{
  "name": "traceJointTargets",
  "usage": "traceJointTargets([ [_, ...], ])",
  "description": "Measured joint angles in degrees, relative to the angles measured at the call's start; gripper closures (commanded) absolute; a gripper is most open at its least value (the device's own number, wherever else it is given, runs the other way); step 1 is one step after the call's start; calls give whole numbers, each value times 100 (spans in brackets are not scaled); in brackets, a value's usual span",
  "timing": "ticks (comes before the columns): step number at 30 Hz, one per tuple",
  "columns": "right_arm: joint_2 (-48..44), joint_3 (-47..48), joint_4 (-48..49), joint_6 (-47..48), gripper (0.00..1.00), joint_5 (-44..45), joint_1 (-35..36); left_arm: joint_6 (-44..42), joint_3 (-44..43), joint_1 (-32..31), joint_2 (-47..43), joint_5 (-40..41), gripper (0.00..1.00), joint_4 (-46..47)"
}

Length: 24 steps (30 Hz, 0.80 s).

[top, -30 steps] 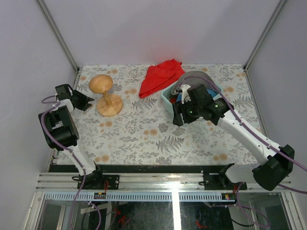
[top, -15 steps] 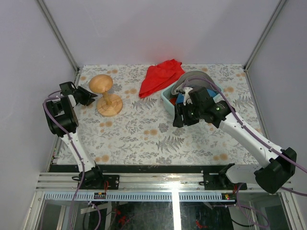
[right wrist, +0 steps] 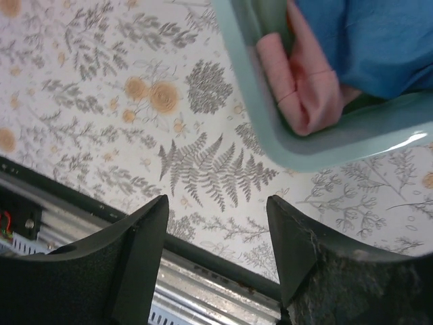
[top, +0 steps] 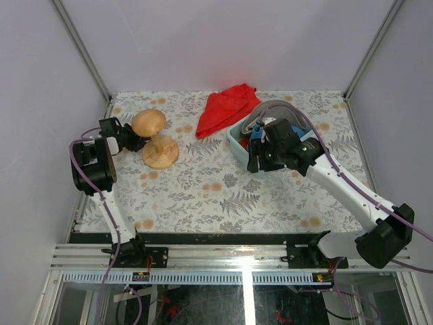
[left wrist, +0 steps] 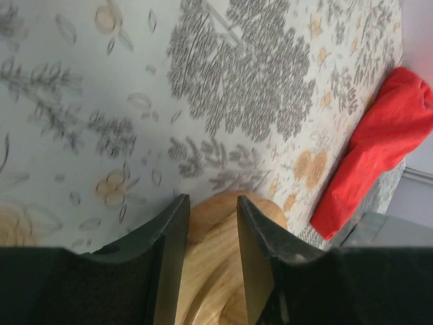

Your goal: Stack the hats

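Black fingers of the right claw (right wrist: 216,217) stood wide apart over the patterned table (top: 203,193), holding nothing, just short of the near rim of a pale teal tub (right wrist: 318,159).

The hats were inside that tub, bundled together rather than stacked. A pink hat (right wrist: 301,88) lay folded against the near wall. A blue hat (right wrist: 365,34) was beside and partly over it, and a grey hat (top: 279,108) bulged over the far rim. An orange one could not be made out with any certainty, only a thin warm sliver by the pink fabric.

The hats looked light, limp and in no way fragile. They would probably sag and fold when lifted instead of keeping their shape. A pinch on a doubled ridge of cloth, such as the pink hat's fold or a gathered brim, seemed the surest hold. A single loose layer might slide out of the fingers. Packed this closely, one hat might drag its neighbour up with it.

Farther left, the left claw (left wrist: 211,203) sat low at the base of a wooden stand (top: 150,123). Its fingers were narrowly parted with wood showing between them, and whether they actually gripped it could not be told.

Beyond, a flat red cloth (top: 226,108) lay near the back of the table, just left of the tub.
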<state>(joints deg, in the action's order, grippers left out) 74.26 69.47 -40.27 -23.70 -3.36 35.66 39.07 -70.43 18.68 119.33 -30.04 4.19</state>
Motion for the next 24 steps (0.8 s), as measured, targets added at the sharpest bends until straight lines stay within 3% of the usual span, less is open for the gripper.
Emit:
traceJointTargets([
  [5, 334, 420, -96, -7, 33, 479, -264, 76, 638, -70, -420, 22, 66, 144],
  [12, 415, 479, 52, -17, 39, 192, -1794, 186, 1233, -529, -789, 39, 66, 356],
  [19, 863, 527, 245, 35, 39, -39, -1773, 372, 1427, -905, -833, 35, 66, 671],
  [24, 1150, 527, 352, 125, 37, 81, -1930, 400, 1569, -964, -1014, 55, 51, 614],
])
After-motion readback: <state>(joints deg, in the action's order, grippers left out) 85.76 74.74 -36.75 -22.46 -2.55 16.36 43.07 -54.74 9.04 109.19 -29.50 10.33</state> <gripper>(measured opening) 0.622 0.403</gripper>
